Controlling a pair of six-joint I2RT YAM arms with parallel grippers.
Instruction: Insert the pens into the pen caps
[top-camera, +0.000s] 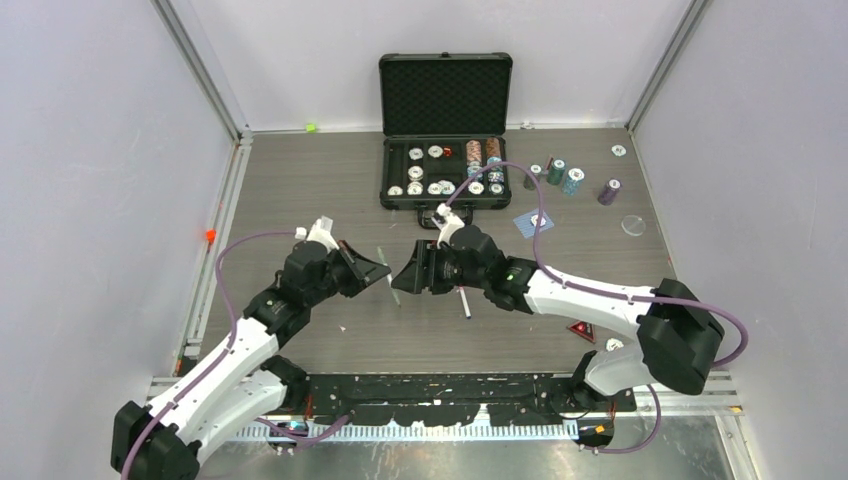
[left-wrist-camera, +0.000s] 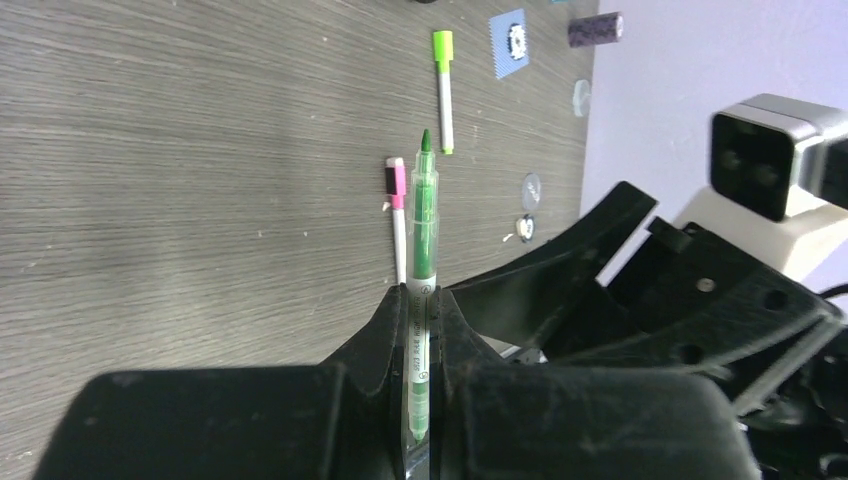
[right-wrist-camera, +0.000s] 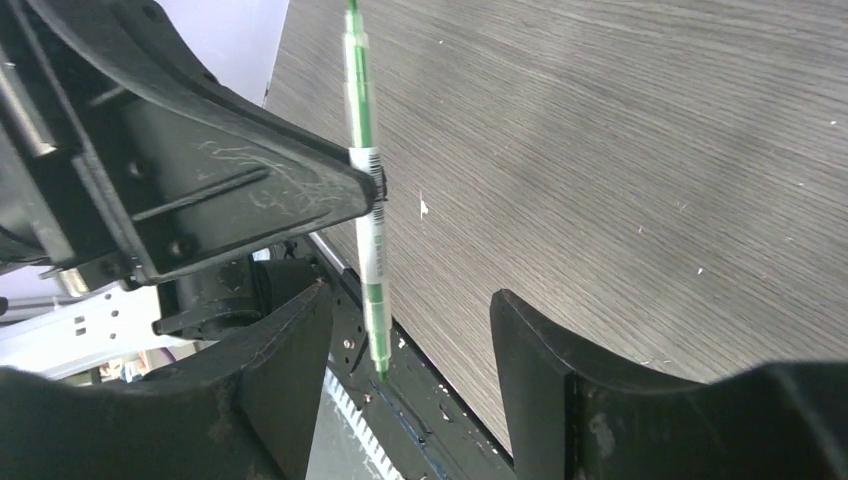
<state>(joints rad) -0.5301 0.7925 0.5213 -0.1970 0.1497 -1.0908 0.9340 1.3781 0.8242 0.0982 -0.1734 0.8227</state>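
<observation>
My left gripper is shut on a thin pen with a clear green barrel, a white label and bare green tips at both ends. My right gripper is open, facing the left one, its fingers either side of the pen's lower tip without touching it. In the left wrist view, two white pens lie on the table: one with a neon green cap, one with a pink cap. A white pen shows below the right gripper. No dark cap is in view.
An open black case with poker chips stands at the back centre. Chip stacks, a blue card and a clear disc lie at the right. A red triangular token lies near the right arm's base.
</observation>
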